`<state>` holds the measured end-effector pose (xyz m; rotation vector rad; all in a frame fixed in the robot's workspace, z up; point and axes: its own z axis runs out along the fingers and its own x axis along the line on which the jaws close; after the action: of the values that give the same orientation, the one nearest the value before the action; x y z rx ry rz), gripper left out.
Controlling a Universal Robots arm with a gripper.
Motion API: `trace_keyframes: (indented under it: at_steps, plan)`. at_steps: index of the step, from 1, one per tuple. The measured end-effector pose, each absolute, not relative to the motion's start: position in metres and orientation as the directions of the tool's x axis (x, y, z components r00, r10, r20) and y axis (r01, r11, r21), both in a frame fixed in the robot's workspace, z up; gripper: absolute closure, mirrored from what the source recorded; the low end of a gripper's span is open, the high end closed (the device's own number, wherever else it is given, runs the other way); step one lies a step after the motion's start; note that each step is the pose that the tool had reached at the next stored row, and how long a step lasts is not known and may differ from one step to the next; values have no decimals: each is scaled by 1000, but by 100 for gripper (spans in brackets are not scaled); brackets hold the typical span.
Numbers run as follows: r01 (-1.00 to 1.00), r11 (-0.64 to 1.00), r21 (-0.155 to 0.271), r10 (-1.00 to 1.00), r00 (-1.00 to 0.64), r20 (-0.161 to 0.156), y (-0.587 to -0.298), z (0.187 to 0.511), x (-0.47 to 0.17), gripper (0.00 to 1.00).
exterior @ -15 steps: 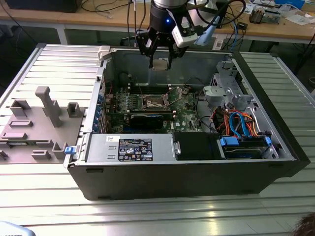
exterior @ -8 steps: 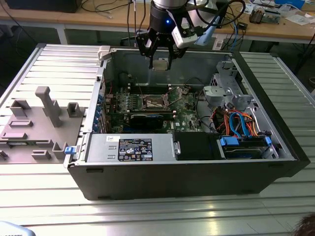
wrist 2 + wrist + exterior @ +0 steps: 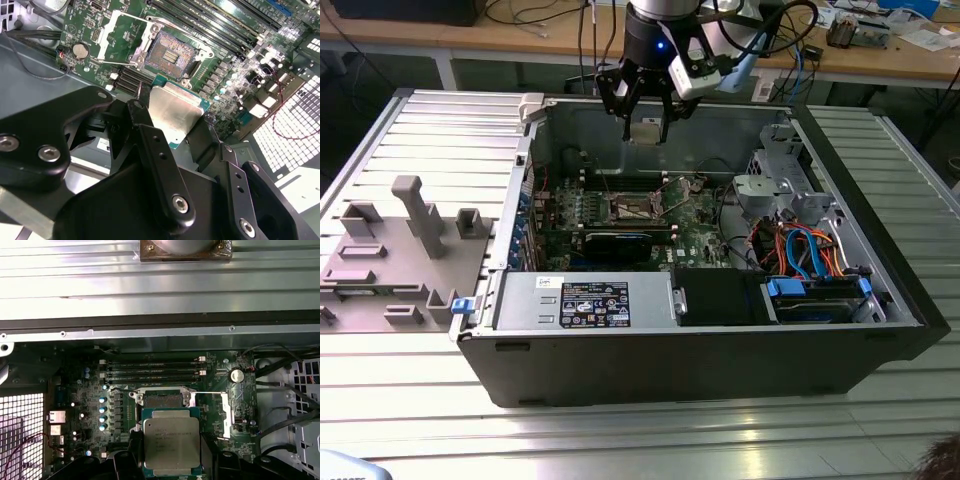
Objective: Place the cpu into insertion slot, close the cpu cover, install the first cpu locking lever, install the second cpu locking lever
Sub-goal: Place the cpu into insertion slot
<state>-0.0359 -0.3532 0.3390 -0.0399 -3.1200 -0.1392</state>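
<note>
Silver-topped cpu (image 3: 175, 112) held above the bare, uncovered insertion slot (image 3: 170, 54).

Overhead light glares on the ribbed table (image 3: 620, 440) and the cpu (image 3: 175, 112), while the case (image 3: 720, 360) interior sits shadowed.

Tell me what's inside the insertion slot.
Only bare contacts; the insertion slot holds no chip. The cpu, gripped by the tool, hides part of it in the first wrist view.

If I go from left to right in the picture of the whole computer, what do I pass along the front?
Grey plastic rack → silver box with a label → black box → blue tray.
</note>
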Motion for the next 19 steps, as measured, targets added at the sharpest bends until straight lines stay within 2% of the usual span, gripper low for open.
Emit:
trace_keyframes:
  at_steps: [19]
  plan:
    - [26, 996, 89, 25, -1000, 19, -353, 334, -36, 45]
